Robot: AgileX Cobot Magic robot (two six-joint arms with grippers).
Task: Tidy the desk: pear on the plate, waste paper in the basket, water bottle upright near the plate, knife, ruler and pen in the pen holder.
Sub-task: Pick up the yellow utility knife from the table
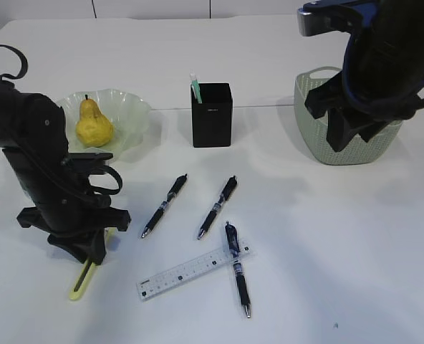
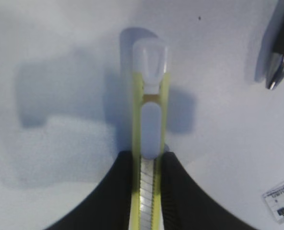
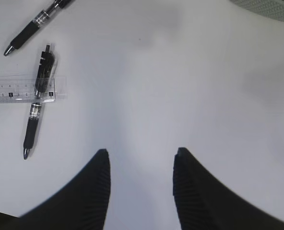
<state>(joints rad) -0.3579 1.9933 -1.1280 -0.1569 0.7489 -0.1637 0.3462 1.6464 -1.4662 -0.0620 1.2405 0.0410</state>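
Yellow knife point(image 2: 150, 143) flat on desk point(image 1: 326, 236), pear point(image 1: 93, 125) on plate point(image 1: 129, 115)

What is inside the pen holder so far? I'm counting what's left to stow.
One slim pale green item sticks up at the back left corner of the pen holder. Its lower part and the holder's bottom are hidden by the black walls.

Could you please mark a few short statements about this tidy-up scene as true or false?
1. The small yellow pear lies on the pale green ruffled glass plate. True.
2. The left gripper straddles a yellow utility knife. True.
3. The right gripper holds a pen. False: its jaws are open and empty.
4. The translucent plastic ruler stands in the black square pen holder. False: it lies on the white desk under a black pen.
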